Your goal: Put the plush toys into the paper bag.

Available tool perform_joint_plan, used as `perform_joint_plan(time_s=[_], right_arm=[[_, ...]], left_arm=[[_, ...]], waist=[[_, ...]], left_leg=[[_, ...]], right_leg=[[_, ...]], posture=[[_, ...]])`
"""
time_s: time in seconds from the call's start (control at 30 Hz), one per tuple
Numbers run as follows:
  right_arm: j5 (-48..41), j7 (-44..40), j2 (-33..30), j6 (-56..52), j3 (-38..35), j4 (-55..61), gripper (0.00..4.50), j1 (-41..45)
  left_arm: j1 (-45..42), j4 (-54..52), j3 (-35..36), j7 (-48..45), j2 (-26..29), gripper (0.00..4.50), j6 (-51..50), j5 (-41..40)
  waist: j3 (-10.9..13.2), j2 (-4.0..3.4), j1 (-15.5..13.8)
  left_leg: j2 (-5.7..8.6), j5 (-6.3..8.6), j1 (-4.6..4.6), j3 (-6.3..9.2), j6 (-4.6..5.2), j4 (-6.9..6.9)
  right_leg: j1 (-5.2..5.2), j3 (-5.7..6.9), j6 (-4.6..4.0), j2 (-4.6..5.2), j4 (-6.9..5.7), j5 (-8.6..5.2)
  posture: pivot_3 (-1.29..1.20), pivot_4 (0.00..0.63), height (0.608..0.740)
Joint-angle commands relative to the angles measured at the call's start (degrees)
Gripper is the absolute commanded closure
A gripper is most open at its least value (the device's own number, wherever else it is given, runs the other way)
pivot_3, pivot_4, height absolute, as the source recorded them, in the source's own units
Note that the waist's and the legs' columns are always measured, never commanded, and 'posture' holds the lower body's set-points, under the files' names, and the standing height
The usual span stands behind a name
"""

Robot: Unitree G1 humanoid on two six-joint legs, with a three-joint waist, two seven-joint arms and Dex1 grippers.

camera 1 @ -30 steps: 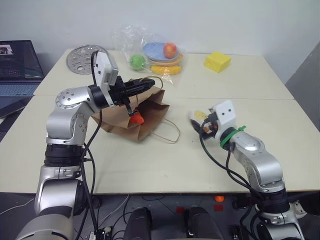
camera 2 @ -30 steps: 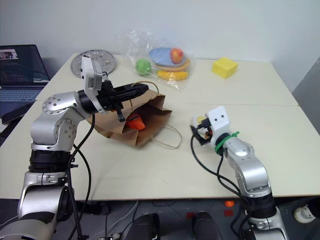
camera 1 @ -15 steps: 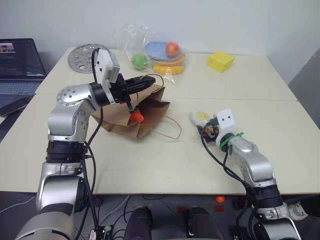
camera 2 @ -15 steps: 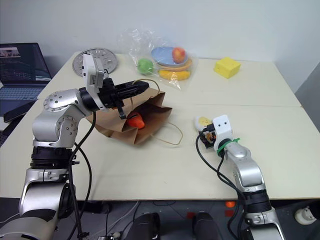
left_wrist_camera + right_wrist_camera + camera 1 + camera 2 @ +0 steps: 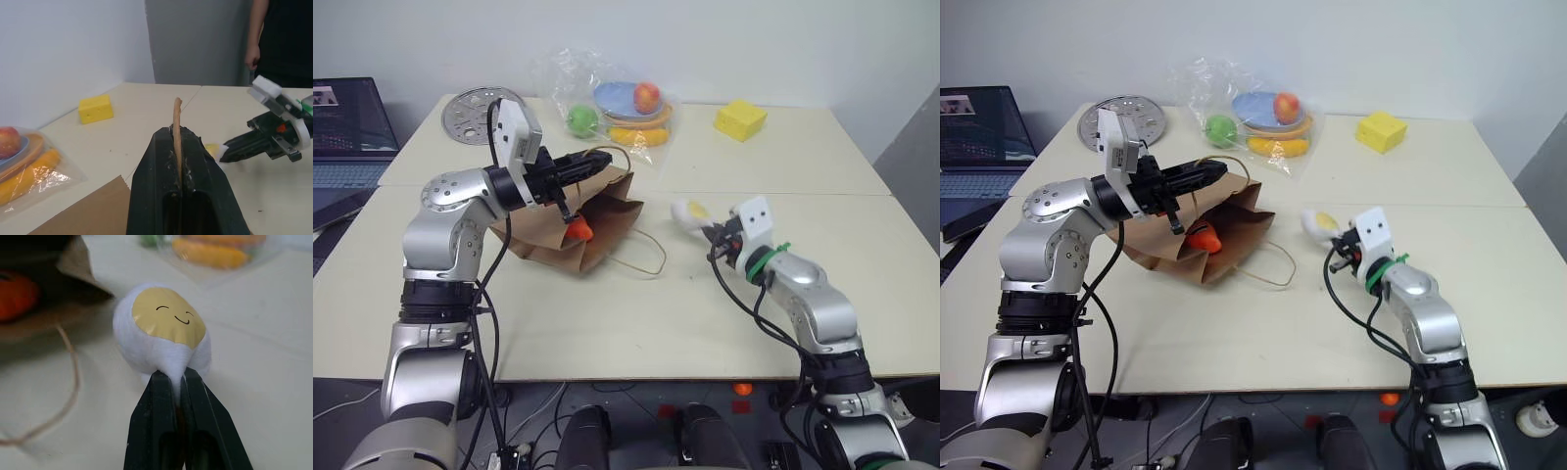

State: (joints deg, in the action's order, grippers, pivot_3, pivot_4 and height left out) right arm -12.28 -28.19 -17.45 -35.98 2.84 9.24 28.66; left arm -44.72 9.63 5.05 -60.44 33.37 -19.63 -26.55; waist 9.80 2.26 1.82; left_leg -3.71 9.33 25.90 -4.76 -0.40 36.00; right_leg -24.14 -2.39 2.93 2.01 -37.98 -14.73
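So the paper bag (image 5: 576, 223) is lying on its side on the worktop (image 5: 636, 313), and the left gripper (image 5: 603, 163) is clamped tight on one of its cord handles (image 5: 177, 128), holding the mouth open with the orange carrot plush (image 5: 579, 229) sitting just inside. The right gripper (image 5: 707, 227) is pinched closed on the edge of the white-and-yellow egg plush (image 5: 164, 330), holding it up off the worktop a little way from the bag's open end. Behind the bag there's a plastic-wrapped fruit plate (image 5: 631, 111) and a yellow block (image 5: 739, 119).
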Motion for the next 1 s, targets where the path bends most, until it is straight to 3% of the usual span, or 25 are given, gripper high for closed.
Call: perform_joint_plan(time_s=[0.03,0.3,0.5,0.67,1.0], right_arm=[[-3.10,-2.78,0.99,-1.92,1.85,2.89,4.48,3.59],[-1.30,-3.69,4.38,-1.35,9.17,-1.97,4.48,5.79],[0.38,-1.49,9.62,2.74,9.78,-10.63,4.48,11.23],[0.53,3.48,18.07,11.02,5.89,-25.19,4.48,18.87],[3.58,10.46,24.31,23.37,1.10,-55.10,4.48,27.75]], left_arm=[[-2.57,-0.21,0.94,-0.15,0.29,4.50,0.59,-0.54],[-3.52,0.56,0.07,-0.83,-0.32,4.50,1.32,-0.13],[-3.45,-0.51,-0.35,-1.02,-0.88,4.50,0.64,-0.52],[-2.36,-1.31,-0.55,-1.35,-1.00,4.50,0.35,-0.55],[-1.40,-3.65,-0.49,-1.73,-0.87,4.50,-1.56,-1.57]], waist=[[0.00,0.00,-0.03],[0.00,0.00,-0.12],[0.00,-0.01,-0.05],[0.00,-0.01,0.07],[0.01,-0.02,0.02]], left_leg=[[0.00,0.00,0.00,0.00,0.00,0.00],[0.02,0.00,0.02,-0.01,0.00,0.00],[0.00,-0.01,0.02,-0.03,0.00,0.05],[-0.04,-0.01,0.00,-0.01,0.00,0.01],[-0.01,0.01,0.03,0.00,-0.02,-0.03]], right_leg=[[0.00,0.00,0.00,0.00,0.00,0.00],[0.01,-0.01,-0.01,0.00,0.01,0.00],[-0.02,-0.02,0.05,0.00,-0.02,0.05],[-0.03,0.00,0.06,-0.05,-0.04,0.06],[-0.01,-0.01,0.07,-0.03,-0.02,0.07]], posture=[[0.00,0.150,0.740],[0.00,0.150,0.740],[0.00,0.150,0.740],[0.00,0.150,0.740],[0.00,0.150,0.740]])
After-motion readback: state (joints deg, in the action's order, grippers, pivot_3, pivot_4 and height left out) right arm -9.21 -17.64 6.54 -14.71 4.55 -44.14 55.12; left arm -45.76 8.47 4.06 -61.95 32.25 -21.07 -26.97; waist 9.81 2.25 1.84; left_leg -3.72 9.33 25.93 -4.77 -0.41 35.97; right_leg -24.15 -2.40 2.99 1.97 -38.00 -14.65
